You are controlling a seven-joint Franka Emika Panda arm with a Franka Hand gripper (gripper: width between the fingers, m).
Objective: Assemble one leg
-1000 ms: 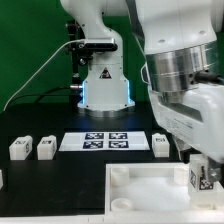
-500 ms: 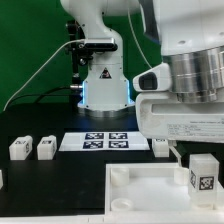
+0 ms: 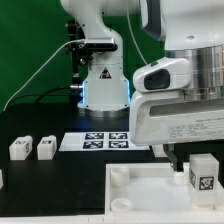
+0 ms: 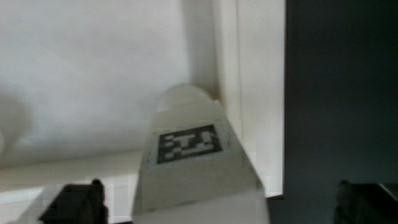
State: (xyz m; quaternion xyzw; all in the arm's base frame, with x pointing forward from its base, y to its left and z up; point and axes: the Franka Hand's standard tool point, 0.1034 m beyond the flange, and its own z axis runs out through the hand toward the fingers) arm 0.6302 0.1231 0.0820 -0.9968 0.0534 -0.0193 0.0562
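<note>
A leg (image 3: 201,178), a small white post with a black-and-white tag, stands upright at the near right corner of the large white panel (image 3: 145,200). My gripper (image 3: 196,157) hangs just above it, open and empty. In the wrist view the leg (image 4: 192,165) sits between the two dark fingertips (image 4: 79,203), which stand well apart from its sides. Two more legs (image 3: 20,149) (image 3: 45,148) lie on the black table at the exterior view's left. Another (image 3: 2,178) shows partly at the left edge.
The marker board (image 3: 100,141) lies flat behind the panel. The robot's base (image 3: 103,85) stands at the back. The panel has raised corner knobs (image 3: 118,176). My gripper's large body hides the table to the right of the marker board.
My gripper has opened wider around the leg, which stays standing on the panel's corner. The gripper body now covers the leg that showed beside the marker board.
</note>
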